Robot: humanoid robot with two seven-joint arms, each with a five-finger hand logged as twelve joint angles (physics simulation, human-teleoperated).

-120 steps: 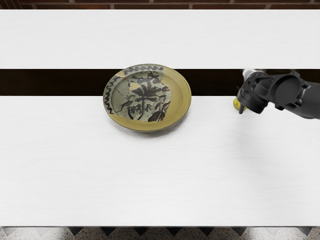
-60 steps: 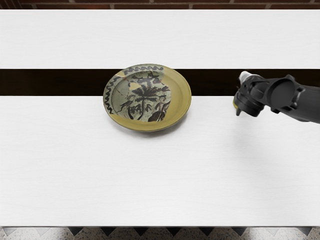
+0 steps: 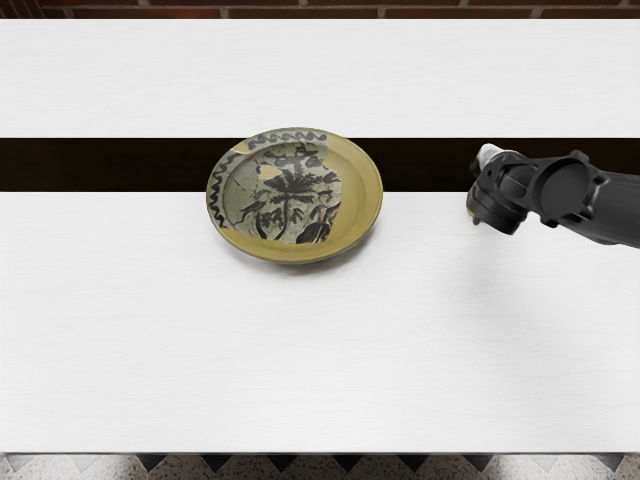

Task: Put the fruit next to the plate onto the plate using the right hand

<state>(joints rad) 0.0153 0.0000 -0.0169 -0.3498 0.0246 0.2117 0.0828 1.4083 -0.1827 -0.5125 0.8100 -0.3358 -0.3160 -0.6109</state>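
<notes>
- The right hand [image 3: 497,195] hangs over the far edge of the table [image 3: 300,350], toward its right end and well apart from the plate [image 3: 366,186]; its dark arm comes in from the right side
- The back of the hand faces the camera, so I cannot tell how far it is closed or whether it has hold of anything
- No fruit shows plainly anywhere on the table; going by the task, it most likely lies under or inside that hand at the far edge, hidden by the hand
- A fruit small enough to hide there should be light and fairly firm, with a smooth, rounded skin that can slip or roll
- I would take it around its widest part, wrapped evenly from opposite sides, with only modest squeeze so the flesh is not bruised
- The plate sits at the far edge of the table near the middle, its back rim reaching out over the dark gap [image 3: 100,165] behind
- It is shallow, olive-coloured, painted with a dark plant pattern and a wavy line round the rim
- Nothing lies on it but that painted pattern, so the placing is not yet done
- A round fruit could roll on so shallow a dish; setting it low, at the centre, seems safest
</notes>
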